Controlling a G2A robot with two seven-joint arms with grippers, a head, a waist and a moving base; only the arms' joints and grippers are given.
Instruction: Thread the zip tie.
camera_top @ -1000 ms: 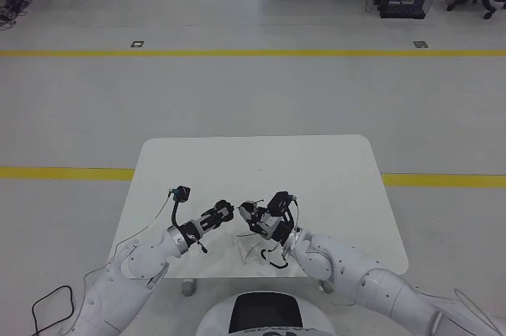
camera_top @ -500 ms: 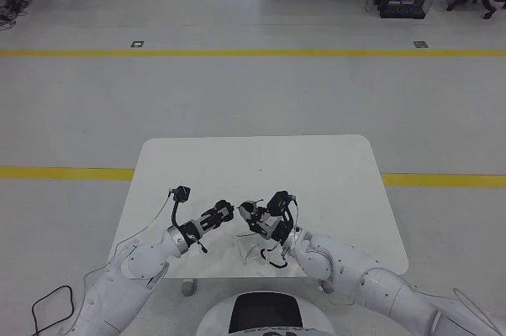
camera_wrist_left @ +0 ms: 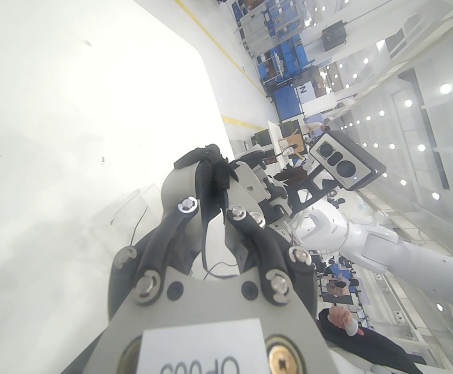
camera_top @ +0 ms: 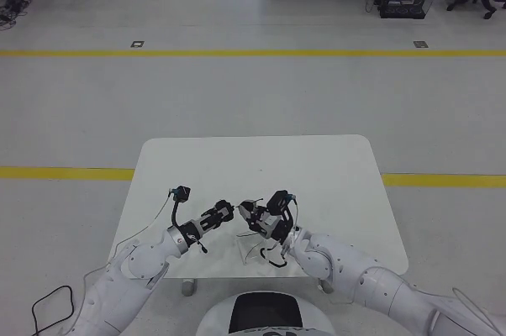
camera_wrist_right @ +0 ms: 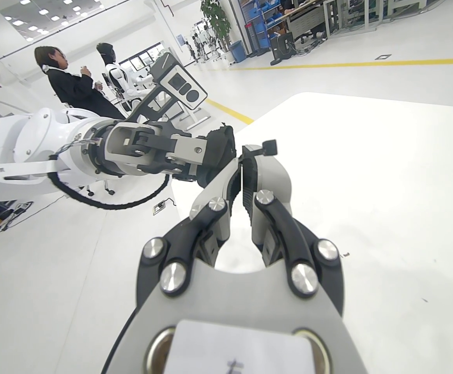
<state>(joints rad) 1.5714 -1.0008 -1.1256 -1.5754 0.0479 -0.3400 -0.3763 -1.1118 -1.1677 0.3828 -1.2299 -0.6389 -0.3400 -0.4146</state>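
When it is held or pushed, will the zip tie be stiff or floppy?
Probably springy, not limp: the zip tie juts past the right gripper without drooping. Its thin strap bows in a smooth curve between the left fingers, so a long length would likely buckle when pushed. It looks light, so it may twist easily.

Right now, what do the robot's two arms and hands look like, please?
The left arm and right arm have glossy white shells; a black cable loops by the left one. The left hand and right hand match: grey metal base, black links with silver rivets, pale fingers with black pads, a white printed label.
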